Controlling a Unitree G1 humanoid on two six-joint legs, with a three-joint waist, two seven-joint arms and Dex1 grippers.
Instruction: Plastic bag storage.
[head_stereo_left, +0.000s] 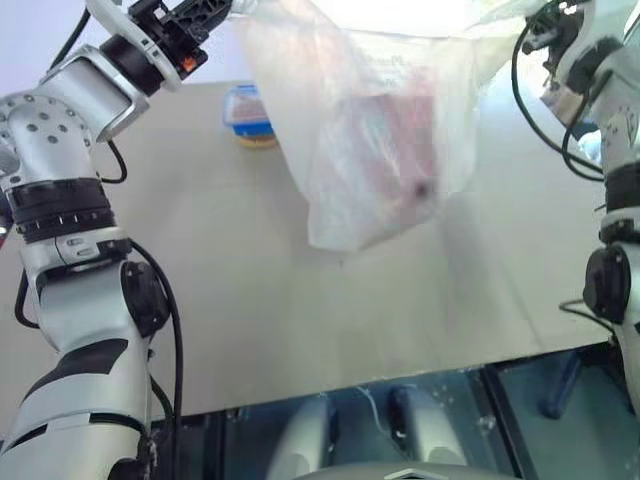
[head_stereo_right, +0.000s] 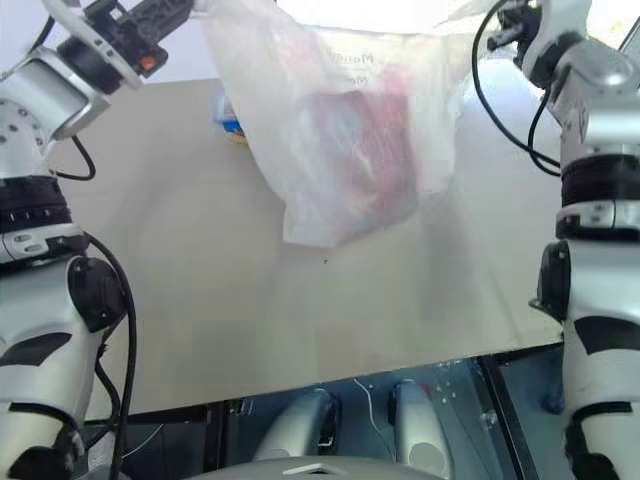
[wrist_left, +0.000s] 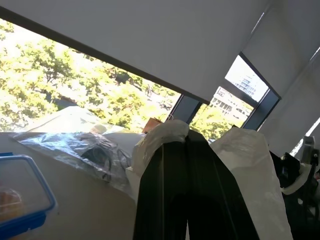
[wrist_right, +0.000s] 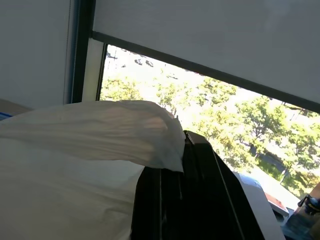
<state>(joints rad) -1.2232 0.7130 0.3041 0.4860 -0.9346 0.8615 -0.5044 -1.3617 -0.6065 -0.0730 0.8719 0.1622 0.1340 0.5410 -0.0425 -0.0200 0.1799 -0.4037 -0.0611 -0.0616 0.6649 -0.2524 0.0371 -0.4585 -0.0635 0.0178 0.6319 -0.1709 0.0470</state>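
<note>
Left claw (head_stereo_left: 215, 12), upper left of frame: black fingers clamped on one top edge of the large, thin, translucent white plastic bag (head_stereo_left: 375, 130). Blue-rimmed clear container (head_stereo_left: 245, 112) lay on the pale surface (head_stereo_left: 300, 310), just left of the bag. Bag hung upper centre, above the surface, reddish contents showing through. Right claw (wrist_right: 195, 150), upper right: pinched on the opposite edge.
</note>
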